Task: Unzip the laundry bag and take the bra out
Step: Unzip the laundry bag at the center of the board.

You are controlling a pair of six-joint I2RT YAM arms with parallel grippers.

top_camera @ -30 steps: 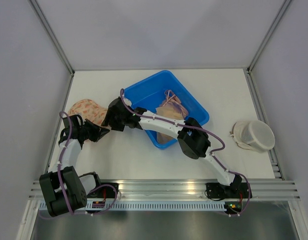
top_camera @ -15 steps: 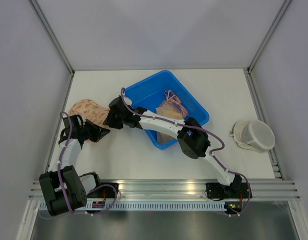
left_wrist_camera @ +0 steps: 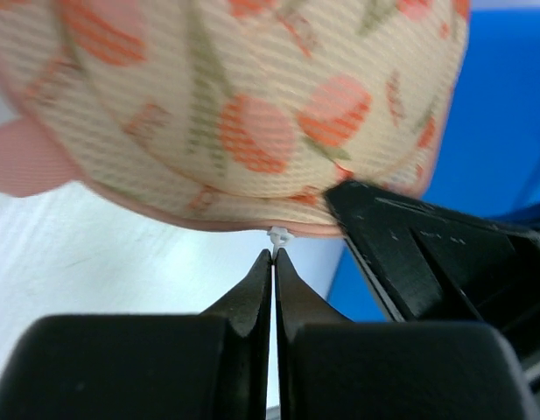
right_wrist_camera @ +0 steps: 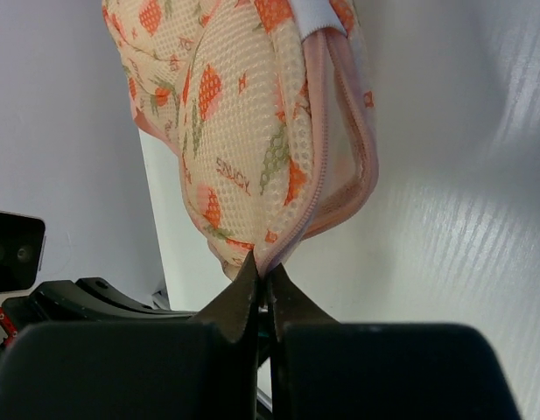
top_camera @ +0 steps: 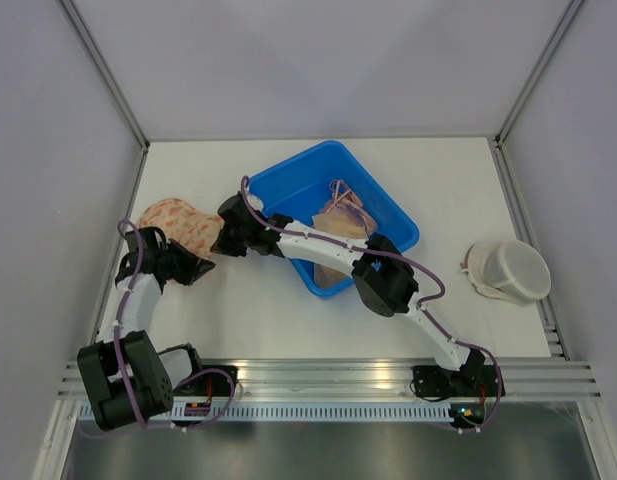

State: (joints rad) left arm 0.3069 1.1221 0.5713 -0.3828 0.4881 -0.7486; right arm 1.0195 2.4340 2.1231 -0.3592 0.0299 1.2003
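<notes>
The floral mesh laundry bag [top_camera: 173, 220] lies on the left part of the white table [top_camera: 288, 320], just beside the blue tray [top_camera: 298, 180]. The left gripper [left_wrist_camera: 274, 255] is pinched tight on the small white zipper pull [left_wrist_camera: 278, 236] at the bag's pink edge. The right gripper [right_wrist_camera: 262, 271] is clamped on the bag's zipped seam close by. The bag looks partly open, and I cannot see the bra.
</notes>
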